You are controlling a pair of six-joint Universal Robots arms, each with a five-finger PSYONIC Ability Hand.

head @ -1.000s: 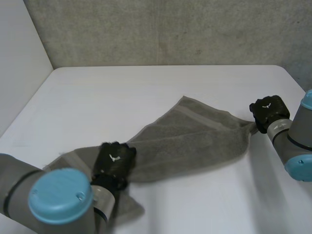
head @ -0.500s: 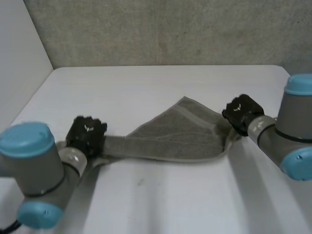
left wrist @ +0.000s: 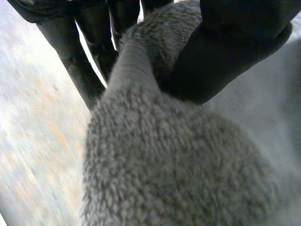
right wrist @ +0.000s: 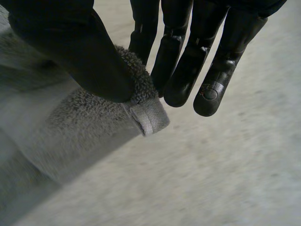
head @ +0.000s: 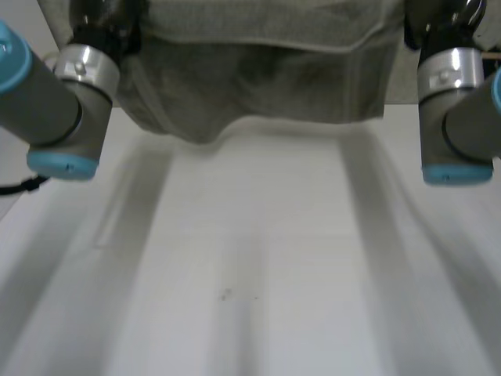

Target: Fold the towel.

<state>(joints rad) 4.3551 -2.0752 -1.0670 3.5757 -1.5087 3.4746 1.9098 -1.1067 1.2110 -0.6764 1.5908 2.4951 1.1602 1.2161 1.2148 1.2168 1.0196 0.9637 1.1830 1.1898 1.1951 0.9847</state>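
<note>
Above table (head: 250, 274) towel (head: 258, 78) hangs; wrist views: left hand (left wrist: 235, 47), right hand (right wrist: 70, 52) pinching.

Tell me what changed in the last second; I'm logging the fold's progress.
The black left hand and black right hand raised the grey terry towel off the white table; it now hangs spread between them. Both kept their pinch on its upper edge.

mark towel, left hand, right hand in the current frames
towel (head: 258, 78): head view, middle of the hanging cloth.
left hand (left wrist: 235, 47): left wrist view, thumb pressed onto the towel.
right hand (right wrist: 70, 52): right wrist view, thumb pinching the towel's corner.
</note>
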